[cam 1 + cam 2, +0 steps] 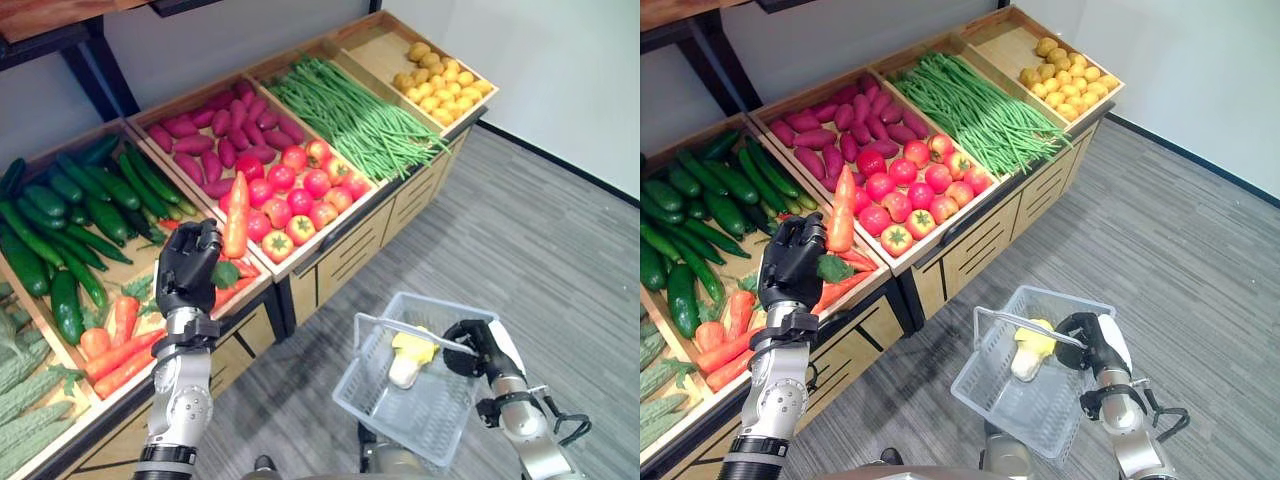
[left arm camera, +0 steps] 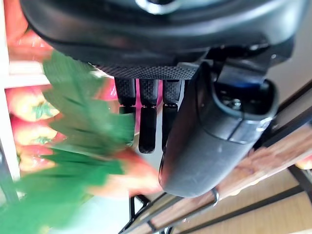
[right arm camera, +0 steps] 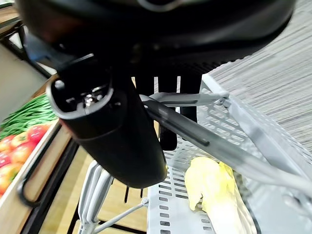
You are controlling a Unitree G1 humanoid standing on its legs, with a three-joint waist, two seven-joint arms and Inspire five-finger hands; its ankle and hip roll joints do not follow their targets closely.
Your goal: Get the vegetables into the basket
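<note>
The left robot hand (image 1: pixel 188 268) is clamped on an orange carrot with green leaves (image 1: pixel 236 218), held upright above the wooden produce bench (image 1: pixel 330 235). The right robot hand (image 1: pixel 470 345) is curled around the handle of the pale grey plastic basket (image 1: pixel 405 405), which holds a yellow-white cabbage (image 1: pixel 410 352).

A sloped wooden produce stand (image 1: pixel 345 232) with drawer fronts runs along the wall, divided into bins. From the robot's left they hold bitter gourds (image 1: pixel 22 400), carrots (image 1: pixel 120 355), cucumbers (image 1: pixel 70 215), purple sweet potatoes (image 1: pixel 215 135), tomatoes (image 1: pixel 300 190), green beans (image 1: pixel 355 115) and, in the far bin, yellow potatoes (image 1: pixel 440 80). Grey striped floor (image 1: pixel 560 260) lies in front of the stand.
</note>
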